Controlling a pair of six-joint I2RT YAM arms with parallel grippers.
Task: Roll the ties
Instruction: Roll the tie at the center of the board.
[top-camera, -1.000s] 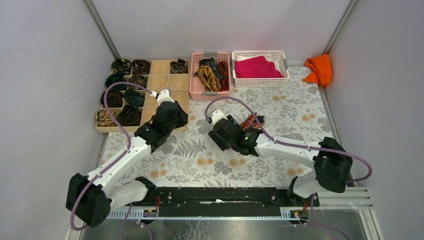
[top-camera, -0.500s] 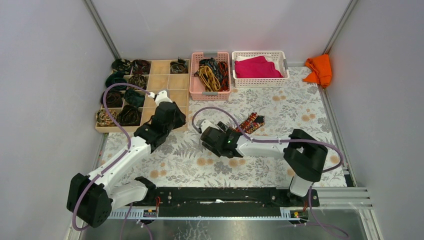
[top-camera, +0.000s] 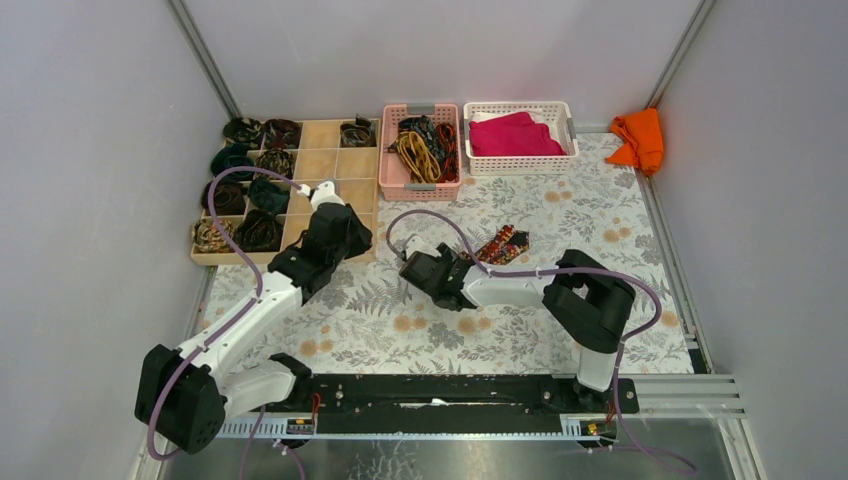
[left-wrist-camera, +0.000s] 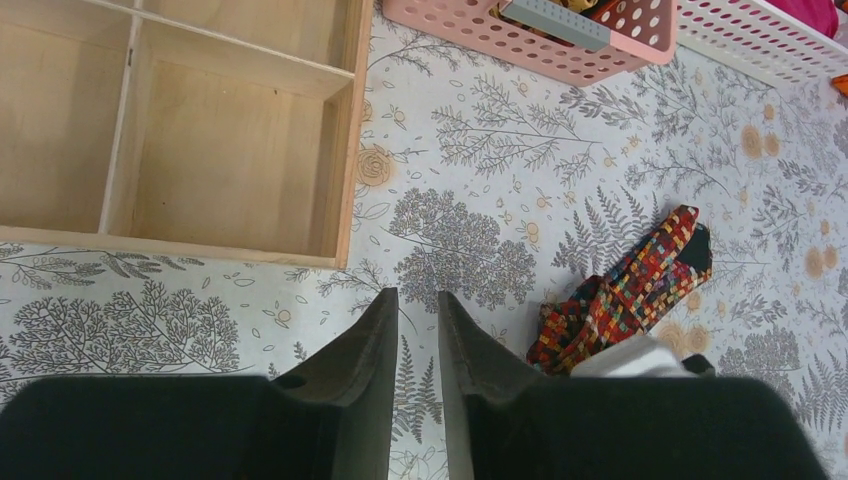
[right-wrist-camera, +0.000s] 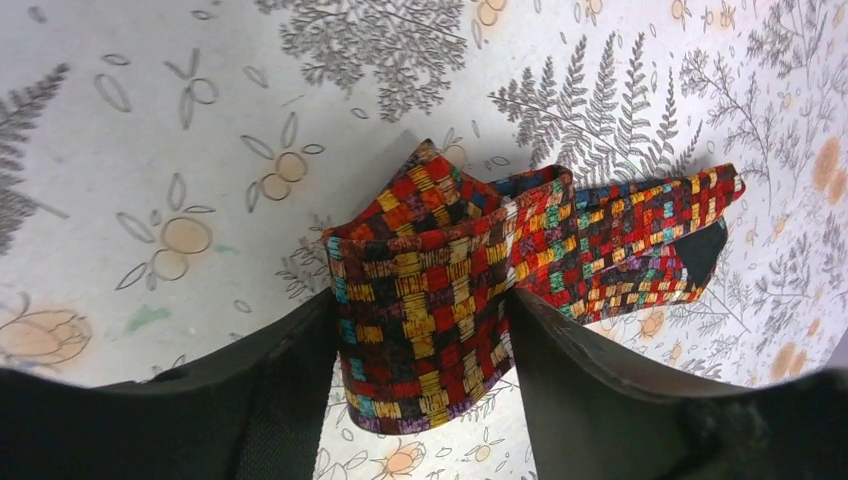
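Closing the two dark fingers of the right gripper around the rolled end of the red-orange tie (right-wrist-camera: 470, 250), with no firm grip yet on the roll. Resting on the flowered tablecloth (right-wrist-camera: 150, 120), near the middle of the table, with the short unrolled tail flat on the cloth beyond the fingers and some dark lining visible at its tip. To the left, holding nothing in the left gripper (left-wrist-camera: 415, 300): only a narrow gap between its fingers, and only tablecloth seen through the gap. Hovering there just beside the near right corner of the wooden tray (left-wrist-camera: 345, 130). Further left in this tray, several compartments filled with rolled ties (top-camera: 250, 190) in dark green, brown and black. Behind, at the far edge, a pink basket (top-camera: 390, 172) with a heap of loose ties (top-camera: 425, 145), yellow and dark, and just beside it a white basket (top-camera: 520, 166) with a magenta cloth (top-camera: 510, 135). In the far right corner, an orange cloth (top-camera: 640, 138), well apart from the baskets.
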